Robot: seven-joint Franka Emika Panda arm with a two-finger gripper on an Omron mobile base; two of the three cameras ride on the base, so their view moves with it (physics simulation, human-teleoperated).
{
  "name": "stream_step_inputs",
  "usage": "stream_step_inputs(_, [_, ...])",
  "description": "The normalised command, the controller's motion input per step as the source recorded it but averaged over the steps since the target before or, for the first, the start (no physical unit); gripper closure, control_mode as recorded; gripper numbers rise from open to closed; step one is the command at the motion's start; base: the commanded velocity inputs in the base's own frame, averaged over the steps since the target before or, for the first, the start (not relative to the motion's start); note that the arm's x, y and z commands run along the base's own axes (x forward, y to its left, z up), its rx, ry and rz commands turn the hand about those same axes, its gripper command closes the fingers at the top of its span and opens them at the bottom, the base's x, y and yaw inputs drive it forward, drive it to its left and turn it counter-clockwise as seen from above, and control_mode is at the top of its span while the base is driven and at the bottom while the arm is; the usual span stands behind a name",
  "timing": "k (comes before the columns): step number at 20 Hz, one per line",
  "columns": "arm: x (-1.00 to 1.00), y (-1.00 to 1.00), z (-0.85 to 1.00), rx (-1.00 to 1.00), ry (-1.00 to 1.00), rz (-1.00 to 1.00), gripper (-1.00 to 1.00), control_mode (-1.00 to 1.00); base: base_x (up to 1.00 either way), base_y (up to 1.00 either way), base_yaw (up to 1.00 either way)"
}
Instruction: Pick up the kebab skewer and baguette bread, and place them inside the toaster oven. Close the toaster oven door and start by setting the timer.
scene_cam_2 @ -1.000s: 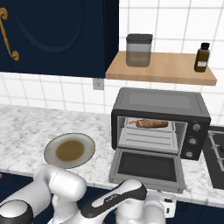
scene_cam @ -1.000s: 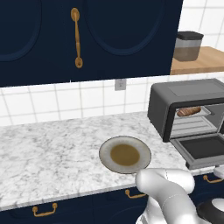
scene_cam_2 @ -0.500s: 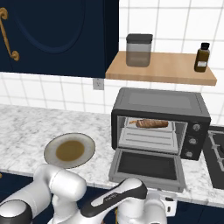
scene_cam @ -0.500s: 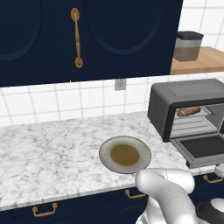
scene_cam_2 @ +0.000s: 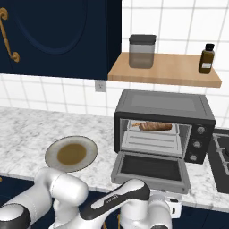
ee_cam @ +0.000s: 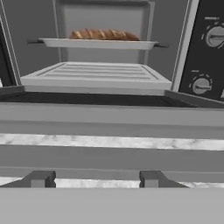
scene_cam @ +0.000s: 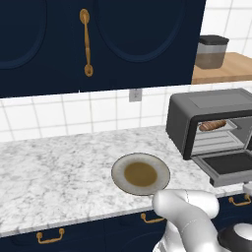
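In hand view, oven knobs [ee_cam: 202,85] close-up.

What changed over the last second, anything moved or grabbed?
The gripper moved a little, and the oven door came up slightly. The toaster oven door still hangs open, the baguette bread still lies on the rack inside the toaster oven, and the plate sits where it was on the counter. The gripper is low in front of the door, holding nothing.
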Motion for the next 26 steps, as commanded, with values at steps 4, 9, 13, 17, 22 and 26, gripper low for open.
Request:
stream_step_inputs(4, [0.82, 0.36, 0.48, 0.0, 0.0, 0.0, -1.0, -1.0, 0.0, 0.0, 0.0])
stream_step_inputs(9, [0.82, 0.38, 0.46, 0.0, 0.0, 0.0, -1.0, -1.0, 0.0, 0.0, 0.0])
stream_step_inputs(13, [0.78, 0.37, 0.41, 0.0, 0.0, 0.0, -1.0, -1.0, 0.0, 0.0, 0.0])
stream_step_inputs(17, [0.75, 0.36, 0.35, 0.0, 0.0, 0.0, -1.0, -1.0, 0.0, 0.0, 0.0])
stream_step_inputs(22, [0.7, 0.33, 0.26, 0.0, 0.0, 0.0, -1.0, -1.0, 0.0, 0.0, 0.0])
stream_step_inputs(26, [0.66, 0.31, 0.14, 0.0, 0.0, 0.0, -1.0, -1.0, 0.0, 0.0, 0.0])
